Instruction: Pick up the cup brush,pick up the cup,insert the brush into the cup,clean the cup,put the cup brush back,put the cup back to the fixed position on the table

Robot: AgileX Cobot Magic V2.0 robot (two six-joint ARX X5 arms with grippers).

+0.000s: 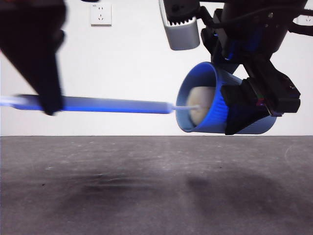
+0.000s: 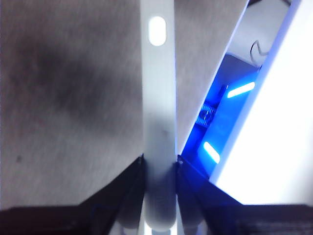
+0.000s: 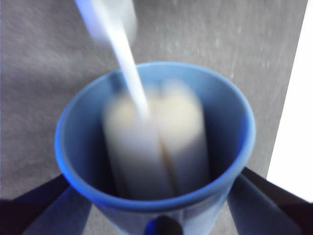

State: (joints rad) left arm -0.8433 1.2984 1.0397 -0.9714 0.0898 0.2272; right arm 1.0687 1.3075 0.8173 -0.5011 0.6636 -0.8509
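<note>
White wall socket high on the pale back wall.

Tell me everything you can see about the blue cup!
The cup is a blue plastic tumbler with fine ribs down its sides, narrower toward its base. It hangs in the air above the table, tipped on its side with its mouth facing sideways. The right gripper clamps its wall between two black jaws. Inside sits the cream sponge head of the cup brush, blurred in the right wrist view.
</note>
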